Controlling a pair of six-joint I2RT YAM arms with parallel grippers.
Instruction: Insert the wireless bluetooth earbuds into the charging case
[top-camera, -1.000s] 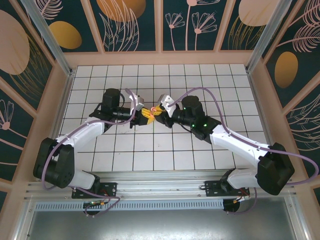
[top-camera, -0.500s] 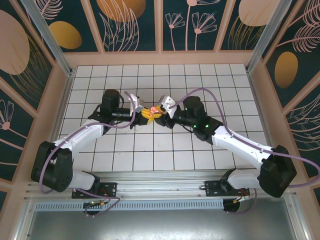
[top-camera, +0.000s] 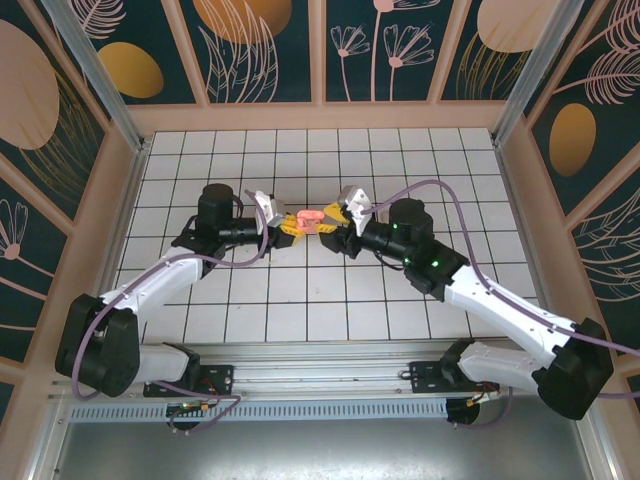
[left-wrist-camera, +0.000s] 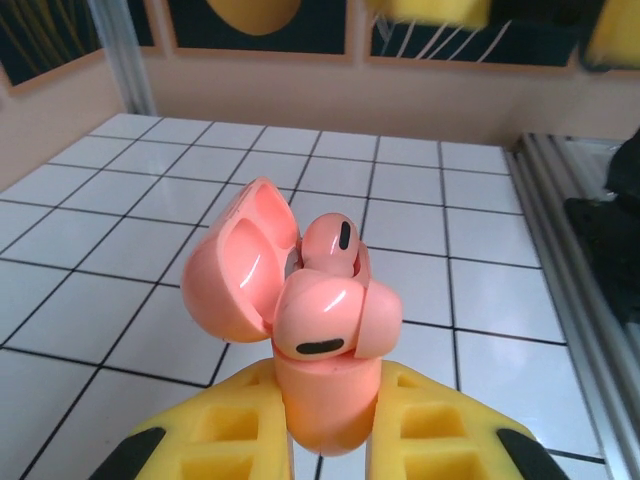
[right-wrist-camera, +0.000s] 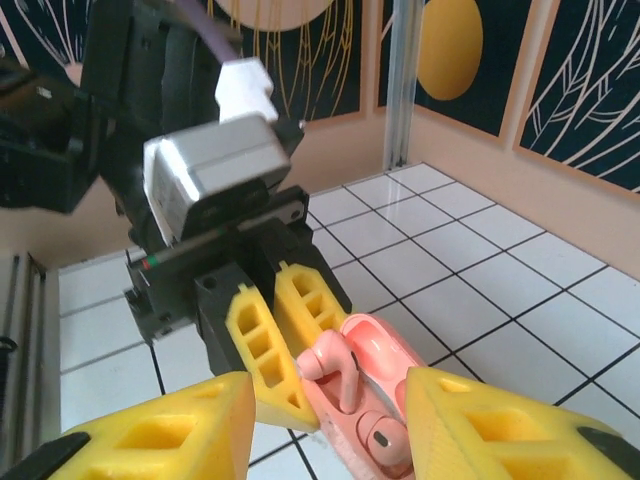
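Insertion of the two small pale-pink plastic earbuds (left-wrist-camera: 318, 318) is judged to be almost done. The salmon-pink, rounded plastic charging case (left-wrist-camera: 326, 415) is held up above the white tiled table (top-camera: 400, 150). It is pinched at its lower body by the yellow fingers (left-wrist-camera: 225, 430) of the left gripper (top-camera: 290, 224), which are pressed tight against both sides of it. The hinged lid (left-wrist-camera: 238, 270) of the charging case is seen open and tipped back beside the mouth.

Both earbuds are found at the mouth of the charging case. One is sunk deeper, close to the lid. The other is placed in front of it and looks raised over the rim, so it is perhaps not fully seated; this cannot be told for sure.

The right gripper (top-camera: 330, 224) is found just beside the charging case, on the side opposite the left gripper. Its fingers are spread apart and nothing is gripped between them.

For the next move, a light push straight down on the raised earbud is probably needed, so that it is settled in its socket. After that the lid can be folded over the mouth. A firm hold on the charging case is required during both actions, because a push from the side could tip the charging case or knock an earbud out.
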